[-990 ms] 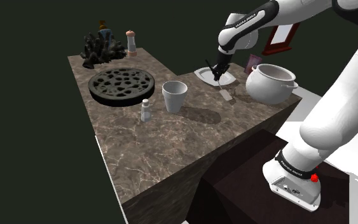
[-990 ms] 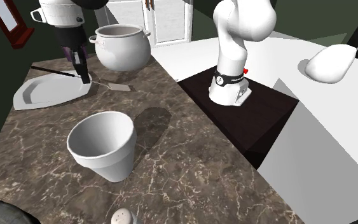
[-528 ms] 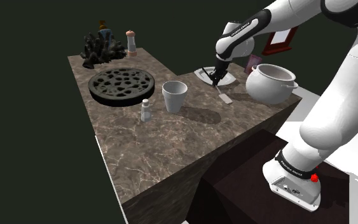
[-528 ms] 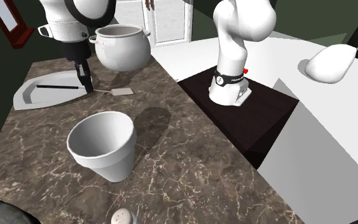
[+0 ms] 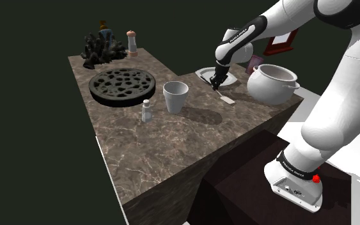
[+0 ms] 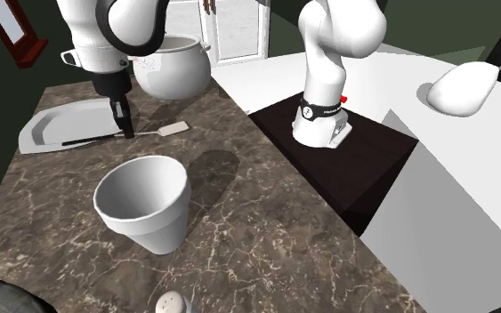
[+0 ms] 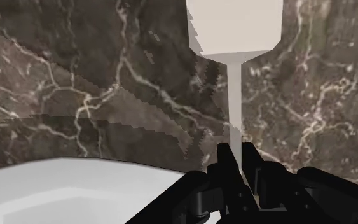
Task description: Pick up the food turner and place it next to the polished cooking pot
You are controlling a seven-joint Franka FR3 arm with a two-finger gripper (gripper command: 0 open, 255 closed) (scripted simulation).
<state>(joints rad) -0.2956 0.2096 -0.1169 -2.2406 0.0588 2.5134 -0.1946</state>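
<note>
In the shoulder view I've got the plate on the worktop, pot right of it, cup left. The turner juts from the plate's rim, between cup and pot. Shaker sits left of the cup, trivet behind it.

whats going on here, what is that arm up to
The robot's hand is shut on the thin stem of the turner, as the wrist view shows. The turner's dark handle reaches over the plate and its pale blade is over the marble counter. The pot stands just behind. I can't tell whether the turner is lifted off the counter.
</note>
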